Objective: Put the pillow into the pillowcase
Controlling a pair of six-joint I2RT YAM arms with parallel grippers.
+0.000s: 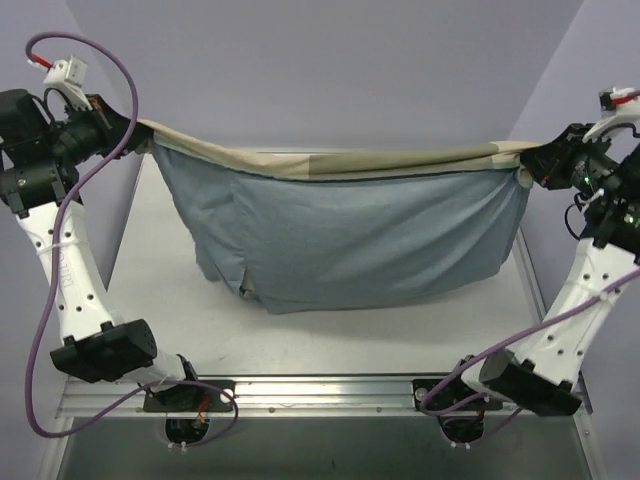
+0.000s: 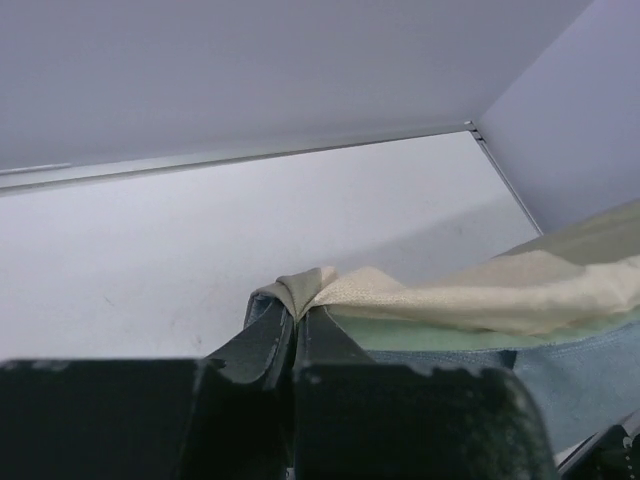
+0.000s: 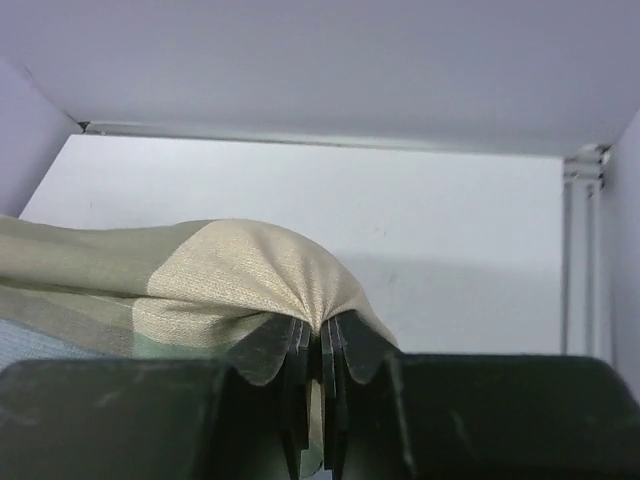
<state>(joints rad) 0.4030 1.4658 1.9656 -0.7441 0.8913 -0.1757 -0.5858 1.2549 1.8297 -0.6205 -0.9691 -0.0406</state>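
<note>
A pale table [image 1: 150, 300] with a metal rail [image 1: 330, 392] along its near edge, lavender walls [image 1: 330, 60] behind.

The left arm [image 1: 72, 270] is being held raised and leaning outward from its base, with the wrist being turned inward at the top. The right arm [image 1: 592, 290] is being held in a mirrored pose on the opposite side. The fingers of the left gripper [image 1: 140, 126] are being pressed together on one upper corner of the pillowcase [image 1: 340, 240], and those of the right gripper [image 1: 527, 162] on the other, both grippers being held high and well apart.
</note>
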